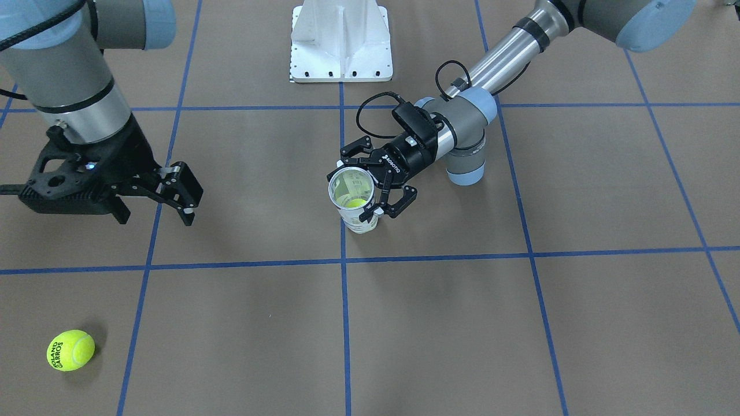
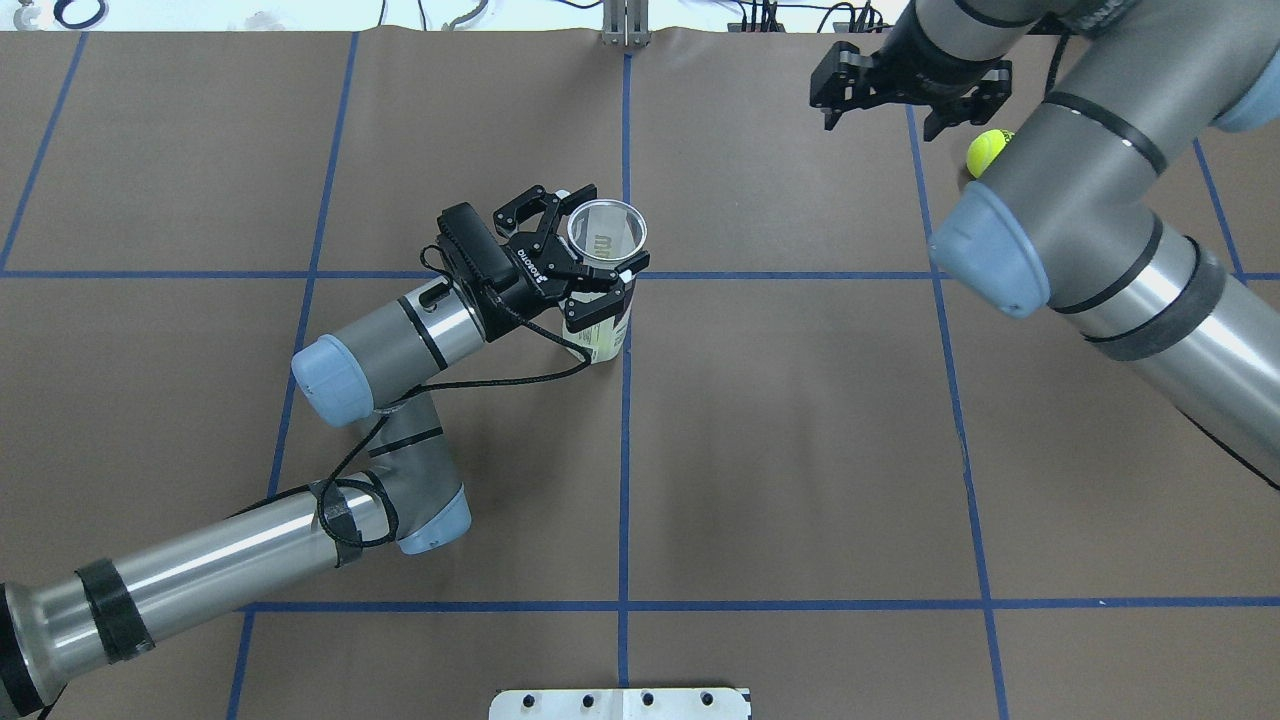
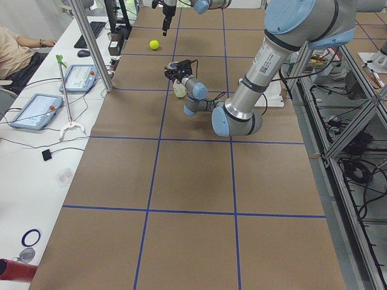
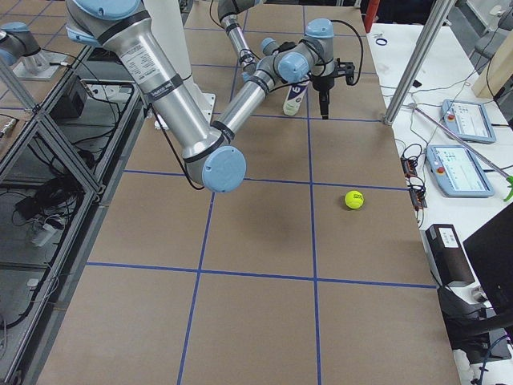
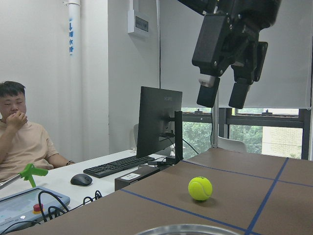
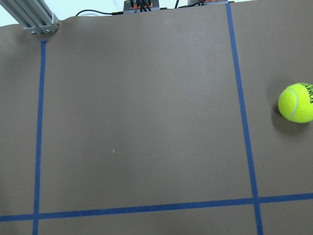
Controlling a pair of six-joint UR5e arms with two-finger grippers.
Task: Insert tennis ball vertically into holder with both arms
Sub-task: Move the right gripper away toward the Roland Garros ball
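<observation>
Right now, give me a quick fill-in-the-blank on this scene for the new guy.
1. The left gripper grips the holder, which stands ___.
2. The right gripper is ___ and holds nothing.
3. One tennis ball lies loose on the table; a second ball shows ___ the holder.
Missing words: upright; open; inside.

The holder [image 1: 358, 222] is glossy clear plastic, metal-rimmed. Matt paper covers the table [image 1: 462, 323]; the 7 o'clock tennis ball [image 1: 70, 350] looks fuzzy
</observation>
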